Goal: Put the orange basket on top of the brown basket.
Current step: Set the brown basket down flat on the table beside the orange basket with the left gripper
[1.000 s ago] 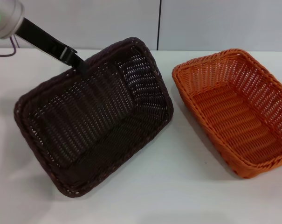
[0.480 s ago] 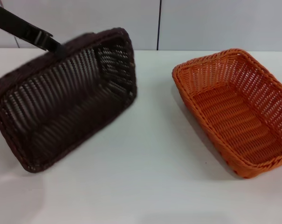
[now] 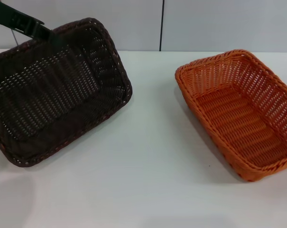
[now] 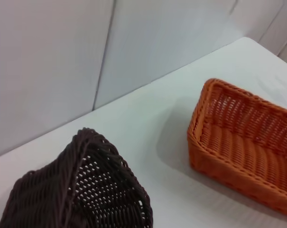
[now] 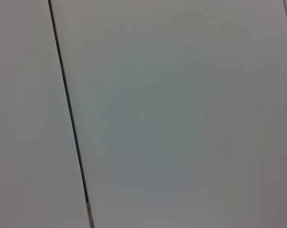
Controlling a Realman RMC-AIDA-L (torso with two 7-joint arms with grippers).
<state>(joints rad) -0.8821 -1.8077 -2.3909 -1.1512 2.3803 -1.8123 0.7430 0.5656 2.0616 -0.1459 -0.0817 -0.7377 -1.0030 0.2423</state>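
Head view: the left end effector (image 3: 47, 33), a black finger reaching in from the upper left, is closed on the far rim of the rectangular dark brown woven basket (image 3: 55, 90), which is tilted with its opening toward the camera at the left of the white bench (image 3: 148, 180). The rectangular bright orange woven basket (image 3: 240, 111) sits flat, well apart, at the right. The right end effector is out of sight.

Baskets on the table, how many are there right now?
2. The brown basket is on the robot's left, tilted up with its far rim held by the left hand. The orange basket sits flat on the table to the right, apart from it.
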